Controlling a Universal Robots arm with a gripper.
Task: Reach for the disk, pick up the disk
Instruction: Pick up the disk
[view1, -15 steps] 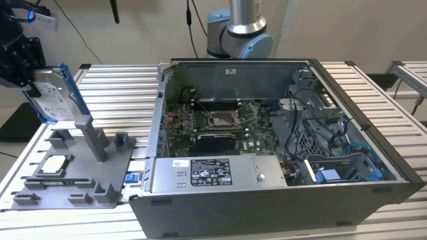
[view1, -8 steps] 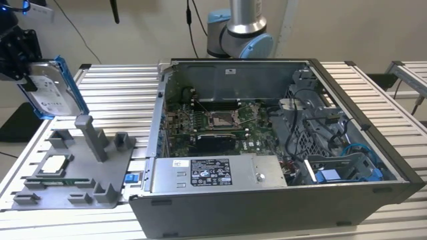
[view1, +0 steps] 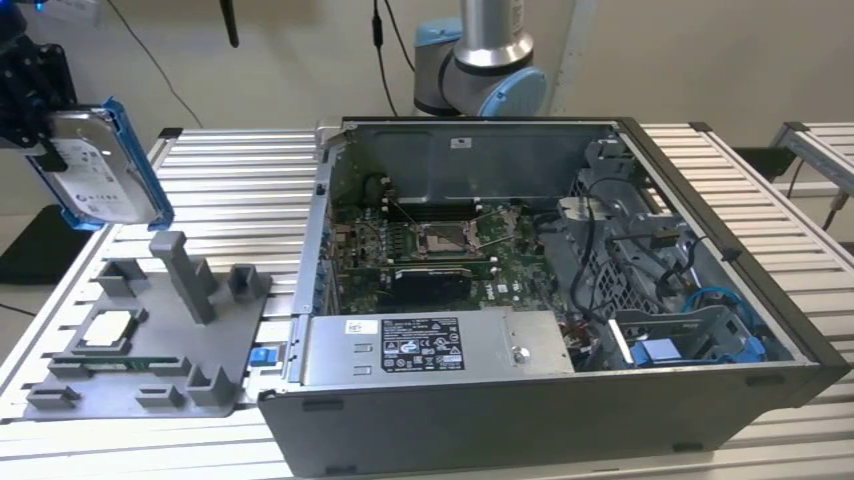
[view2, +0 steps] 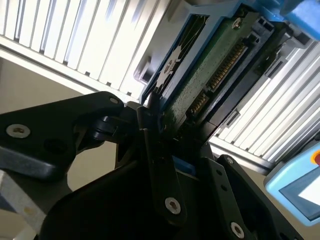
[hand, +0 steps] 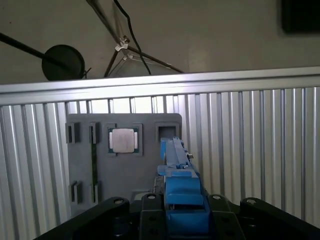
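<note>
Pick looks done: black gripper has its fingers clamped on the flat silver-grey disk in its blue plastic frame. It's held on edge in the air over the grey plastic fixture tray (well clear of the ribbed aluminium table). Nothing left, by my read.

Clipped in a blue plastic frame, the disk, a silver-grey hard drive with a white printed label, stands upright on edge, lifted clear of the bench at the exterior view's left. The claw clamps one end, beside the drive's green circuit-board underside.
</note>
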